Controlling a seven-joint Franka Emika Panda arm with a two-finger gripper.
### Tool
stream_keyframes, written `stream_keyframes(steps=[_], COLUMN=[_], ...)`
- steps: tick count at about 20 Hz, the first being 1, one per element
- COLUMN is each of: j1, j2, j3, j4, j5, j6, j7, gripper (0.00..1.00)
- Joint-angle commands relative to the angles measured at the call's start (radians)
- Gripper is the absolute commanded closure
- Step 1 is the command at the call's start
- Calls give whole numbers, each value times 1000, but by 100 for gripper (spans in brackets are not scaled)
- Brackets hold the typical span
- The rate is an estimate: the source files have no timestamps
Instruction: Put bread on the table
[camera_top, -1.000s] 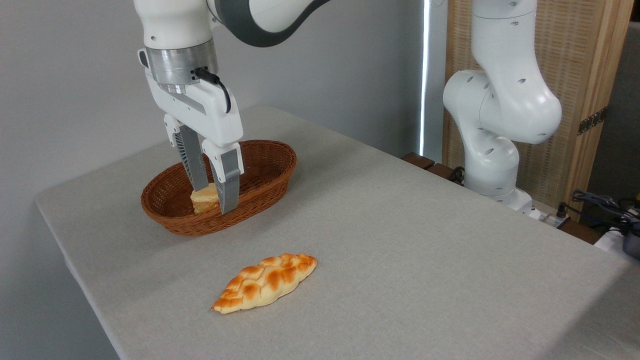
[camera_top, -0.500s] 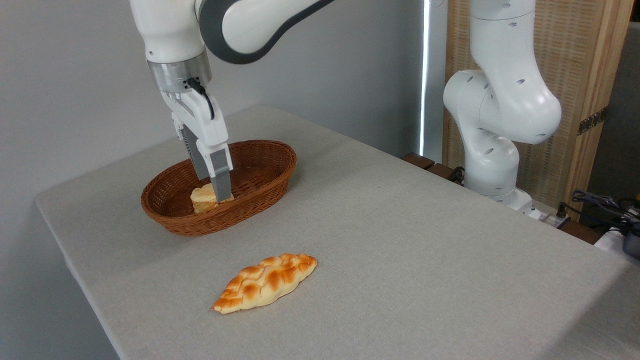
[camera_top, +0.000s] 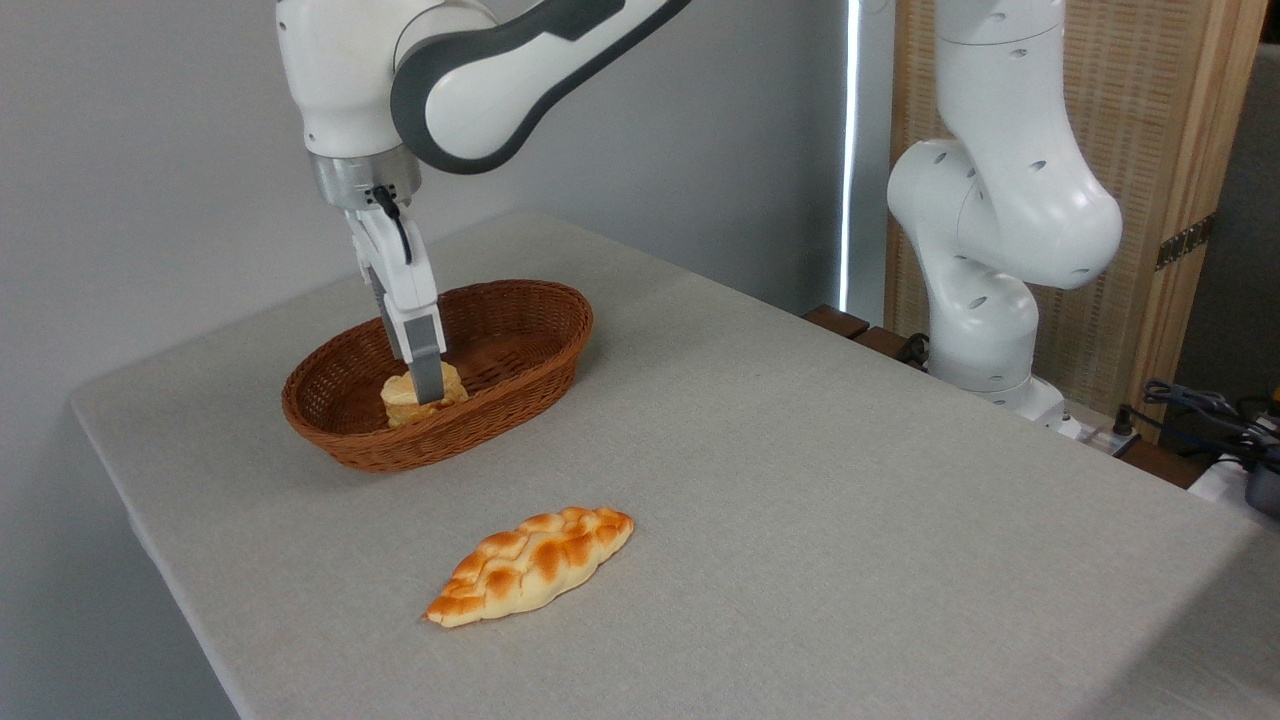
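the small bread piece (camera_top: 420, 395), judged light and soft, is seen in the wicker basket (camera_top: 520, 390) at the counter's (camera_top: 800, 480) ten o'clock, best pinched gently across its sides; the spread of the fingers (camera_top: 428, 372) cannot be told edge-on.

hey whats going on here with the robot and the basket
The robot arm has its gripper down in the wicker basket, right at a small piece of bread. From this side view it is unclear whether the fingers have closed on it. The bread sits in the basket, not yet on the table. A braided loaf lies on the table nearby.
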Motion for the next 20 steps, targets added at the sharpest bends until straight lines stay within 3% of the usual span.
stream_keyframes(steps=[1,9,15,18,20], j1=[-10,-44,-44,-44,-44], j2=[19,49,52,52,52], j3=[3,3,4,4,4], j4=[-3,-3,-5,-5,-5], j5=[-17,-14,0,65,68], j6=[32,48,43,38,37], j7=[11,11,23,20,20], gripper=[0,0,0,0,0])
